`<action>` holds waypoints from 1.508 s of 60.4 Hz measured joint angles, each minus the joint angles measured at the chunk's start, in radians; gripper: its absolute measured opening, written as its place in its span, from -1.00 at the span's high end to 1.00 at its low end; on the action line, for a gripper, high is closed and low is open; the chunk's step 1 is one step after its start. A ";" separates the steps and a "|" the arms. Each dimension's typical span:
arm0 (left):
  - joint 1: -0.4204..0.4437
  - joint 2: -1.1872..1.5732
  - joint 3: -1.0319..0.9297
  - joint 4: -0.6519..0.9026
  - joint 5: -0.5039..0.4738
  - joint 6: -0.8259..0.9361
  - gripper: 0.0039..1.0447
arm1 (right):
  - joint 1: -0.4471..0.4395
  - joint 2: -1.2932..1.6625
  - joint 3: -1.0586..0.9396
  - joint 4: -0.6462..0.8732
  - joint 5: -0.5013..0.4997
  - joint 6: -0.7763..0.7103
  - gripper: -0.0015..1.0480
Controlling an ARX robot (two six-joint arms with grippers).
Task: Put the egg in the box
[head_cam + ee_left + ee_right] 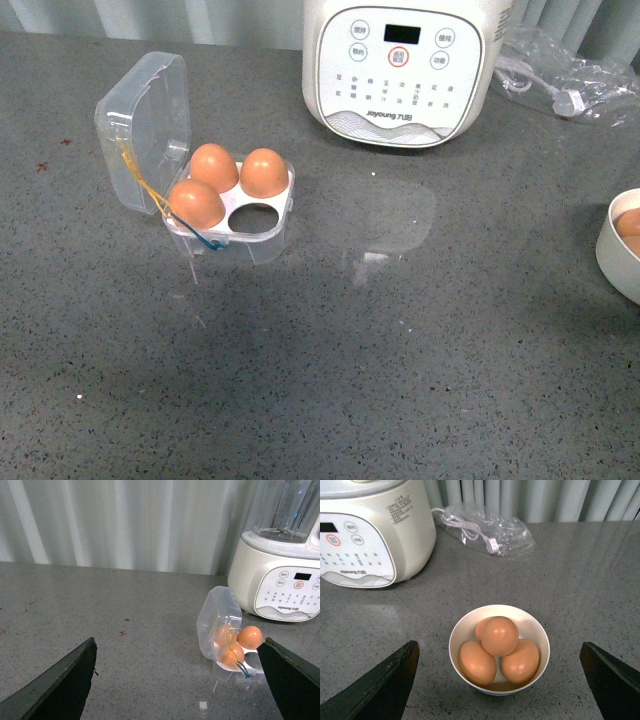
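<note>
My right gripper (499,645) hangs spread wide and empty over the white bowl (461,626). In the bowl the egg (499,636) lies on top of at least three other brown eggs (476,662). My left gripper (178,645) is spread too, gripping nothing. The box (262,240) stands near the cooker (400,70) with its lid (148,125) up. It holds three eggs (214,165), and its near-right hole (252,213) is unfilled.

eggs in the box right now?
3. Far-left egg, far-right egg, near-left egg in the box; near-right hole empty. None hidden.
</note>
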 joint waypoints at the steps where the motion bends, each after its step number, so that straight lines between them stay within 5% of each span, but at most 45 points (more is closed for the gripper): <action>1: 0.000 0.000 0.000 0.000 0.000 0.000 -0.87 | -0.002 0.017 0.004 0.007 -0.001 0.000 -0.86; 26: 0.000 0.000 0.000 0.000 0.000 0.000 -0.87 | -0.042 0.457 0.110 0.263 0.047 -0.037 -0.86; 56: 0.000 0.000 0.000 0.000 0.000 0.000 -0.87 | -0.032 0.759 0.220 0.392 0.055 -0.030 -0.85; 78: 0.000 0.000 0.000 0.000 0.000 0.000 -0.87 | -0.008 0.824 0.253 0.413 0.038 -0.030 0.17; 91: 0.000 0.000 0.000 0.000 0.000 0.000 -0.87 | 0.006 0.785 0.251 0.381 0.023 -0.033 0.24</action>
